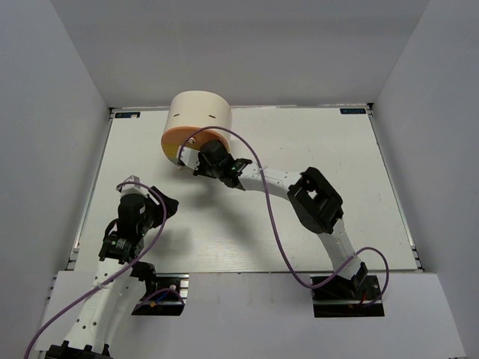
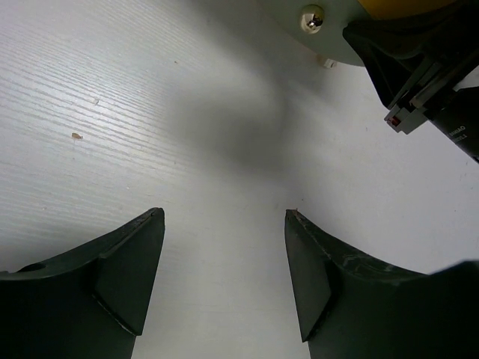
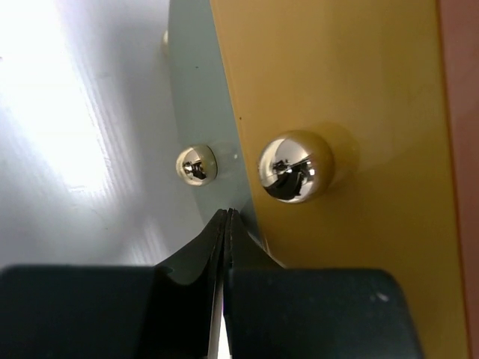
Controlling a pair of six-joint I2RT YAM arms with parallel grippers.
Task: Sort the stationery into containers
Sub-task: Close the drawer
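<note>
No text is legible; the blue corner labels (image 1: 353,111) are blurred.

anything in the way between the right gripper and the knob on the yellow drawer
Nothing visible does. The right gripper is shut, with its tips close to the knob on the yellow drawer and a little to one side of it. Nothing shows in the gap between them.

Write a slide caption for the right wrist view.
Shut right pincer, holding nothing, close to the shiny knob of the yellow drawer.
</note>
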